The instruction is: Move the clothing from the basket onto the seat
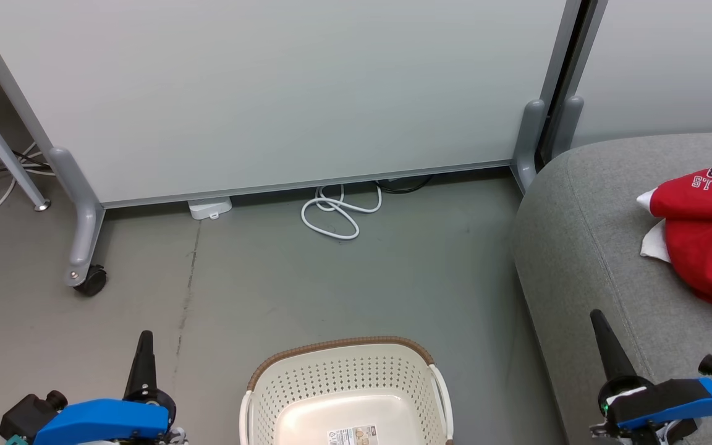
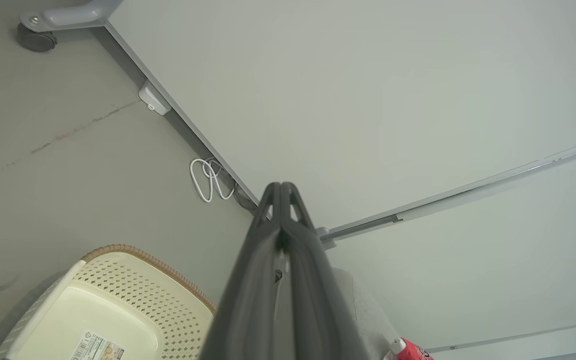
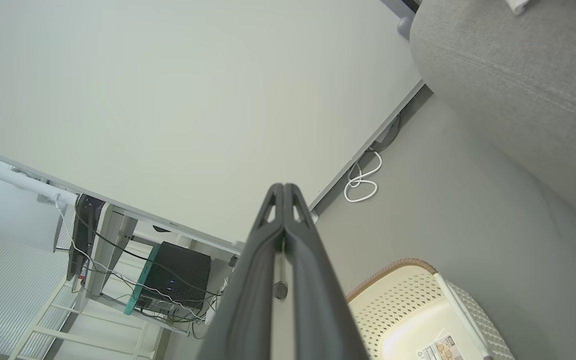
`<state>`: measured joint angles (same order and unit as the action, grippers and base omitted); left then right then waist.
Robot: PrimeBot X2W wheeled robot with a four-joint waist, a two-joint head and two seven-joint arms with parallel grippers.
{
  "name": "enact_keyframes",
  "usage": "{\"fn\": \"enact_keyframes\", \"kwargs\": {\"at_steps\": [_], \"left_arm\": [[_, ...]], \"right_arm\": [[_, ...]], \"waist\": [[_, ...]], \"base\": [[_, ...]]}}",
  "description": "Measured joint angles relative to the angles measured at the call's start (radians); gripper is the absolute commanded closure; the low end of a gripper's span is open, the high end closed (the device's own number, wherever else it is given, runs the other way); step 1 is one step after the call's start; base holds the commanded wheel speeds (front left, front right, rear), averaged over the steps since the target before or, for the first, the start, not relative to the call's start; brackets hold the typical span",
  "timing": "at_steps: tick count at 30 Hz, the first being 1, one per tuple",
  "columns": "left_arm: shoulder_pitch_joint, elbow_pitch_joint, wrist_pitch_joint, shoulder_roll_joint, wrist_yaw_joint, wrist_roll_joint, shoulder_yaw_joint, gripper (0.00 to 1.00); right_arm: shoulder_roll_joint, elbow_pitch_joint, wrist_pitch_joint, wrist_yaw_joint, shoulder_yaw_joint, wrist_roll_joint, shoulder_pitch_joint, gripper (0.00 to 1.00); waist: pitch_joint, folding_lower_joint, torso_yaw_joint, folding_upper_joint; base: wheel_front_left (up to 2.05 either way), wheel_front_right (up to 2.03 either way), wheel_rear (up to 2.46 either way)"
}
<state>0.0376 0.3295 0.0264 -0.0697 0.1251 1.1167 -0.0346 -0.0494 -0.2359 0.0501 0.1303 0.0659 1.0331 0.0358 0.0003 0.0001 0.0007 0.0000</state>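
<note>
Looks along the right claw [image 3: 284, 187], two long dark fingers pressed together to the tips. Finds the cream-white perforated plastic basket with brown woven-look rim [image 3: 393, 300] just right of the fingers, a printed label [image 3: 440, 347] on its bottom. Meets a coiled white cable [image 3: 363, 182] right of the tips, a large grey fabric couch cushion [image 3: 518, 80] farther up right, and a pale partition panel [image 3: 168, 75] beyond.

lt: bright, even | shad: faint | glare: basket [image 1: 343, 371] bottom | wrist cams: edges bent

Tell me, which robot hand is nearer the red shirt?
The right hand, pointing up by the grey seat where the red clothing lies. The left hand is over the floor, on the other side of the basket.
</note>
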Motion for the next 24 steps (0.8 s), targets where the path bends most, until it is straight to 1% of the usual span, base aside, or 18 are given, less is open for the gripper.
{"fn": "enact_keyframes", "kwargs": {"at_steps": [24], "left_arm": [[0.026, -0.035, -0.060, 0.009, 0.000, 0.210, -0.034, 1.00]], "right_arm": [[0.000, -0.003, 0.027, 0.000, 0.020, 0.245, 0.030, 1.00]], "waist": [[0.001, 0.0000, 0.000, 0.0000]], "base": [[0.00, 0.00, 0.00]]}}
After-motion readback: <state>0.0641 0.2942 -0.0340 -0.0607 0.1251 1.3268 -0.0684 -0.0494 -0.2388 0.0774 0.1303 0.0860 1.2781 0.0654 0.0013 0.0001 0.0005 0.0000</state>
